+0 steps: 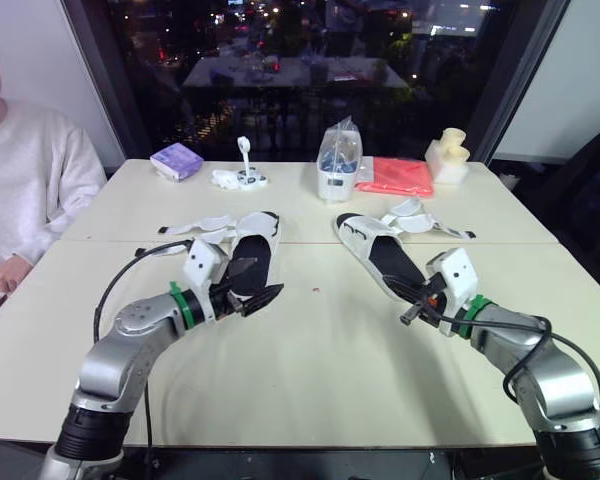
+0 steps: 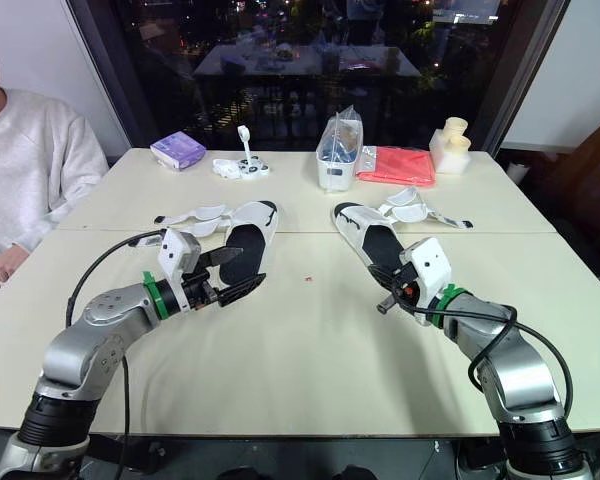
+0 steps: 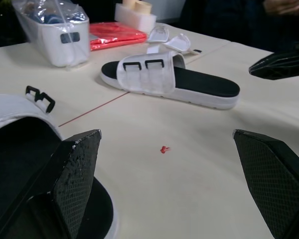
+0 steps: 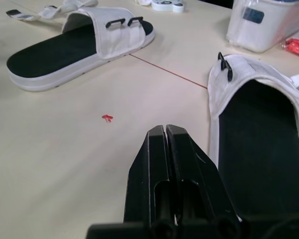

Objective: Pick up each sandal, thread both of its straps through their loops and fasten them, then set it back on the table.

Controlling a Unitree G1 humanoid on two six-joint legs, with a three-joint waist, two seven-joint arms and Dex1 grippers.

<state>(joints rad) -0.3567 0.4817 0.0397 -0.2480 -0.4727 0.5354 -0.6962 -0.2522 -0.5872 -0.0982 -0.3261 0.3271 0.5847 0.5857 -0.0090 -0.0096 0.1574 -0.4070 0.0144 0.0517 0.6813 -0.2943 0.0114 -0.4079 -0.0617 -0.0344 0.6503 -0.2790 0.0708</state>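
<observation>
Seen from the head, the left sandal [image 1: 252, 252] and right sandal [image 1: 378, 252] lie side by side on the table [image 1: 310, 370], the left gripper [image 1: 270, 276] over the left one's heel and the right gripper [image 1: 408, 317] beside the right one's heel. The left wrist view shows its fingers [image 3: 77, 169] spread wide, holding nothing, and a red speck [image 3: 163, 149] on the table between the sandals. The right wrist view shows its fingers [image 4: 149, 169] pressed together, empty.

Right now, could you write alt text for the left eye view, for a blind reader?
White sandals with loose straps lie on a cream table: the left sandal by the open left gripper, the right sandal by the shut right gripper. A person sits at left.
</observation>
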